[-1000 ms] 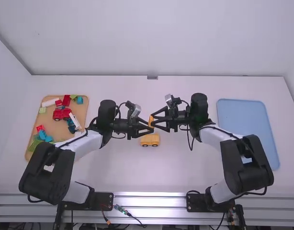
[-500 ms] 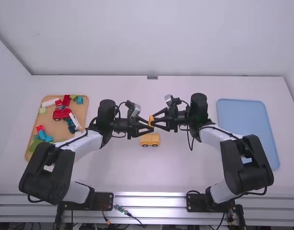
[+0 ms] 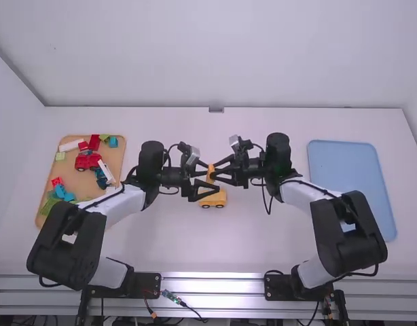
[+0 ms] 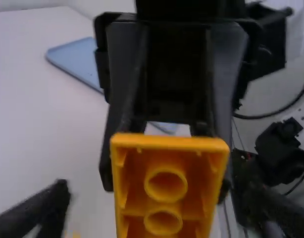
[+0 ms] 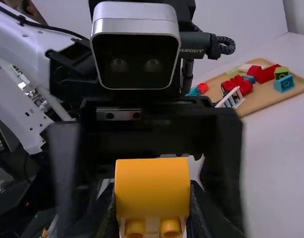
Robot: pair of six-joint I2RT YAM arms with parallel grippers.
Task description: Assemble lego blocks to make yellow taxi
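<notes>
By the table's left edge [image 3: 49,122] lies a wooden tray [image 3: 76,178]: a white block [image 3: 71,145] at its far left corner, a teal block [image 3: 113,142] at its far right corner, a red wheeled block [image 3: 87,161] toward the far end, and green pieces [image 3: 49,204] toward the near left. Over the table's middle, well in from the side edges, the left gripper [image 3: 213,176] has its fingers spread wide and grips nothing; its wrist view shows the yellow block [image 4: 167,186] between them, hollow underside and two round tubes facing the camera. A yellow car body [image 3: 213,198] stands on its dark wheels just on the near side of the grippers, between the table's side edges. The right gripper [image 3: 214,171] is closed on the yellow block, a finger on either side, holding it raised. Toward the table's right edge lies a blue tray [image 3: 344,170], the right arm crossing its near left part
</notes>
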